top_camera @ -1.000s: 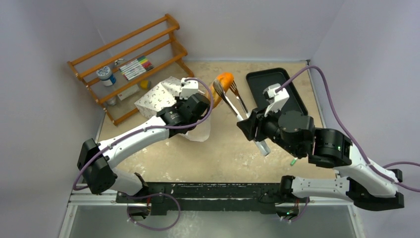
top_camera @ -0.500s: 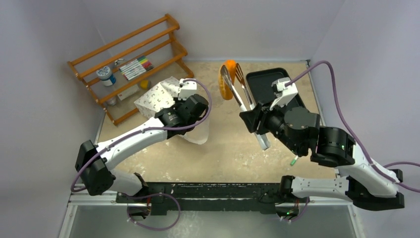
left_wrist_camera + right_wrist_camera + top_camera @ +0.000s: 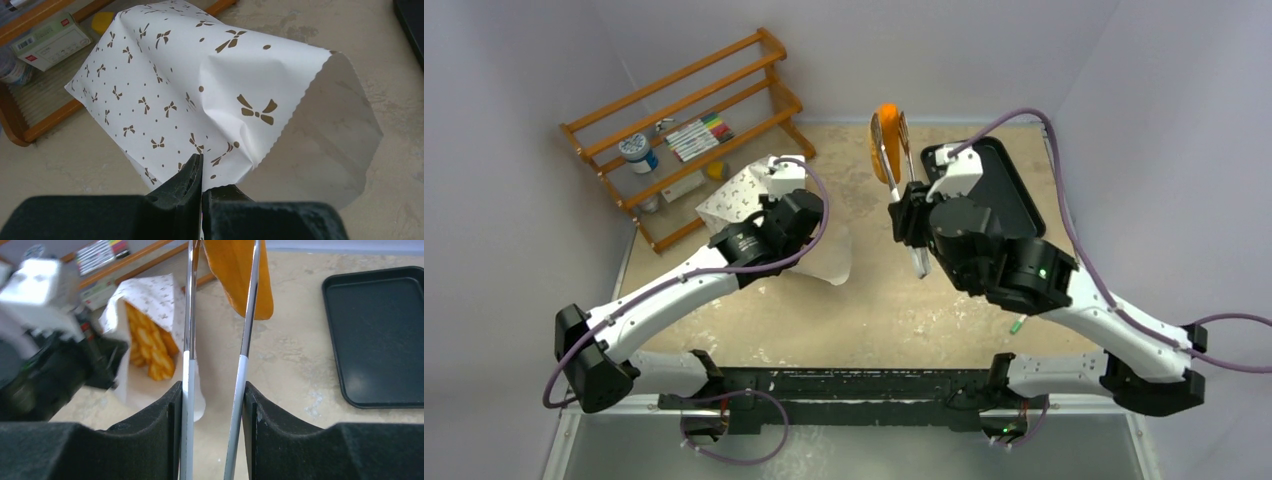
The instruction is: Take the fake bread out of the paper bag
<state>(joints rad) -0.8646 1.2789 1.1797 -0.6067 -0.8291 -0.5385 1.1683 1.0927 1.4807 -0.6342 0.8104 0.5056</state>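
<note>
The fake bread (image 3: 887, 122) is swinging over toward the tray (image 3: 380, 335), with the right gripper (image 3: 212, 395) squeezing the tongs (image 3: 189, 340) on it and the left gripper (image 3: 201, 170) pinching the paper bag (image 3: 200, 90) steady.

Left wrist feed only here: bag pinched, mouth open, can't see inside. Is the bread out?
Observer: One piece is. The right jaws grip tongs that clamp an orange bread in the air.
Operator: Over the tray?
Observer: Seemingly not. From above it hangs just left of the black tray.
Operator: Anything in the bag?
Observer: Right wrist shows something orange and latticed in the mouth of the bag. Whether it's more bread or lining, I cannot tell.
</note>
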